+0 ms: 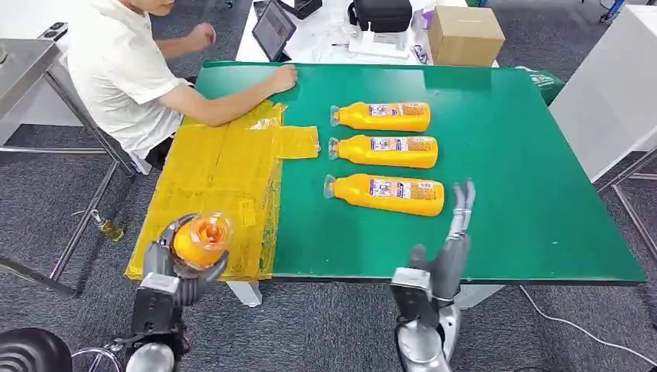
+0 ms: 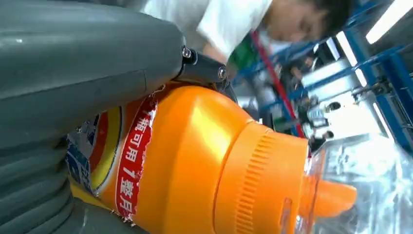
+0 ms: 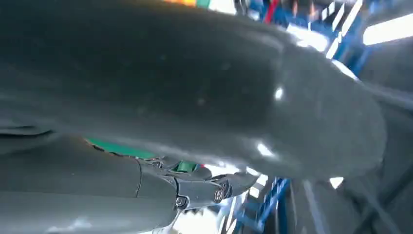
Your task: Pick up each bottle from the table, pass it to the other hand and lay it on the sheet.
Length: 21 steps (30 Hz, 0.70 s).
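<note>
Step in hand: the left hand [image 1: 188, 260] has a bottle [image 1: 201, 239] and holds it over the near end of the yellow sheet [image 1: 225, 174], so by the look of it the laying-down is next.
How to do it well: bring the bottle low and tip it flat before the fingers let go, lengthwise on bare yellow, away from the sheet's near edge where it could roll off towards the floor; a round bottle wants a gentle set-down, not a drop.
Left hand: clamped around the bottle's body, which points its clear-capped end up at the head camera; in the left wrist view the thick grey thumb lies across the label with the orange shoulder and cap [image 2: 336, 195] jutting out beyond.
Right hand: the right hand [image 1: 449, 248] is up at the table's near edge, fingers stretched out and apart, nothing in it, its fingertips pointing up, well above the nearest lying bottle [image 1: 386, 194].
Still waiting: three bottles lie in a row on the green table [image 1: 527, 155], the middle one [image 1: 385, 151] and the far one [image 1: 381, 116] behind it.
Bystander: a person [image 1: 128, 70] sits at the far left corner, one hand resting on the table by the sheet's far end.
</note>
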Tool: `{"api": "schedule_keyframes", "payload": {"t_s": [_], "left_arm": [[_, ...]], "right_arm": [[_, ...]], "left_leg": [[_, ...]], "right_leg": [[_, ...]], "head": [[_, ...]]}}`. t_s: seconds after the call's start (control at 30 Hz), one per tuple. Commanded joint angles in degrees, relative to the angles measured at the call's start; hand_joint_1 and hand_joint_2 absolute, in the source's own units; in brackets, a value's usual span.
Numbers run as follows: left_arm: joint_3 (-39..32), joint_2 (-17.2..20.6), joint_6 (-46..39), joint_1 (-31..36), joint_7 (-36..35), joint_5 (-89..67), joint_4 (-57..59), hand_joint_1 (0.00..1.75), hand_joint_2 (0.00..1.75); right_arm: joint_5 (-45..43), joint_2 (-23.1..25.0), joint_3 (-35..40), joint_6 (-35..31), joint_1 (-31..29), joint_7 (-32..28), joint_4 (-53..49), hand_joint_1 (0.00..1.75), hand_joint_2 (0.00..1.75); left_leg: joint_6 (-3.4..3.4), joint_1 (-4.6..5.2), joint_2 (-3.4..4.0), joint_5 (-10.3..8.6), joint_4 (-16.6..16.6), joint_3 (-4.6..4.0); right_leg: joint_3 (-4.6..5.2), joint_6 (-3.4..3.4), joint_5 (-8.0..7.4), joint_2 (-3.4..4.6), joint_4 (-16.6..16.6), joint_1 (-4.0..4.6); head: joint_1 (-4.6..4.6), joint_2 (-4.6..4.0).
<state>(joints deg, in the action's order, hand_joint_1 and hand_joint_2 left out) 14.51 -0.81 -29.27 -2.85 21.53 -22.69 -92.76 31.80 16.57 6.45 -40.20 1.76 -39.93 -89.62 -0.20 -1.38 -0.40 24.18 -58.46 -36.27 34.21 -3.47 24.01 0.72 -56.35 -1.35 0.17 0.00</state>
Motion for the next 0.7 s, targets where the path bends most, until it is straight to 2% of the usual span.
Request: {"api": "schedule_keyframes", "payload": {"t_s": [0.03,0.1,0.27,0.53,0.7], "left_arm": [[-1.64,1.95,-0.33,3.94,-0.68,-1.69,4.57,1.75,1.75],[-1.29,2.01,0.31,4.93,-2.31,-5.59,6.04,1.75,1.75],[1.04,2.55,4.67,12.30,-5.74,-16.62,17.86,1.75,1.75],[1.04,2.55,4.67,12.30,-5.74,-16.62,17.86,1.75,1.75],[3.97,3.56,7.77,17.27,-7.60,-24.66,30.23,1.75,1.75]], "right_arm": [[-0.09,2.01,-5.54,0.20,0.27,-0.07,-4.54,0.00,0.00],[-0.88,1.79,-4.42,0.20,0.08,-0.07,-3.26,0.00,0.00],[-3.58,0.46,1.01,0.20,-1.44,-0.07,1.85,0.00,0.00],[-3.58,0.46,1.01,0.20,-1.44,-0.07,1.85,0.00,0.00],[-5.83,-1.00,4.45,0.20,-2.65,-0.07,5.63,0.00,0.00]], "left_leg": [[0.05,0.01,-0.05,0.02,0.05,0.13],[0.07,0.02,-0.06,0.05,0.09,0.25],[0.08,-0.01,-0.15,-0.01,0.15,0.35],[0.06,-0.01,-0.02,0.01,0.08,0.20],[0.07,0.00,-0.03,0.01,0.18,0.42]], "right_leg": [[-0.13,0.12,0.05,-0.10,0.02,0.03],[-0.24,0.15,0.09,-0.14,0.05,0.03],[-0.37,0.20,0.07,-0.27,0.12,0.06],[-0.20,0.13,0.04,-0.10,0.06,0.04],[-0.43,0.19,0.05,-0.13,0.14,0.05]], "head": [[0.02,0.00],[0.00,0.00],[0.00,0.00],[0.02,0.00],[0.02,0.00]]}}
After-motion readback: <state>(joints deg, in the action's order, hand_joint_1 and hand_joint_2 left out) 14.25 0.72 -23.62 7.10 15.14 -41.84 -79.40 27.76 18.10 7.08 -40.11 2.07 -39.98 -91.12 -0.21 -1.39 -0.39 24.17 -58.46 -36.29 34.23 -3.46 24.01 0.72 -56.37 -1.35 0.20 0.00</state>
